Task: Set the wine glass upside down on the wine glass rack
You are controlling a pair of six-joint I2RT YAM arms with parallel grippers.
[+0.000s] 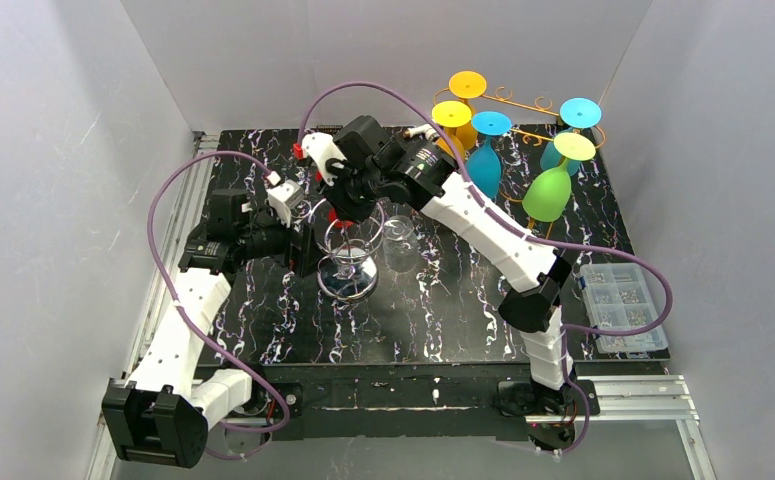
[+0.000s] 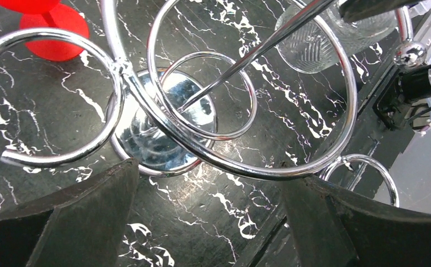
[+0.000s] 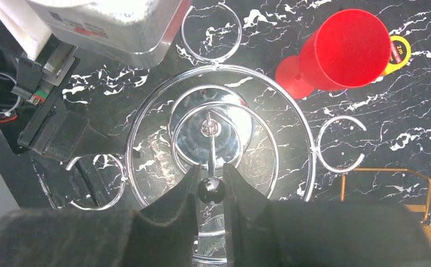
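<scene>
At the left of the black marbled tabletop, the left tool gapes wide, facing the lower rings of the chrome wine glass rack and gripping nothing. Above the rack, the right tool is clamped on the chrome knob atop its centre post. The red wine glass stands foot-down on the tabletop just beside the rack, unheld. A clear glass sits just right of the rack. Farther right, coloured glasses hang upside down on an orange wire stand.
</scene>
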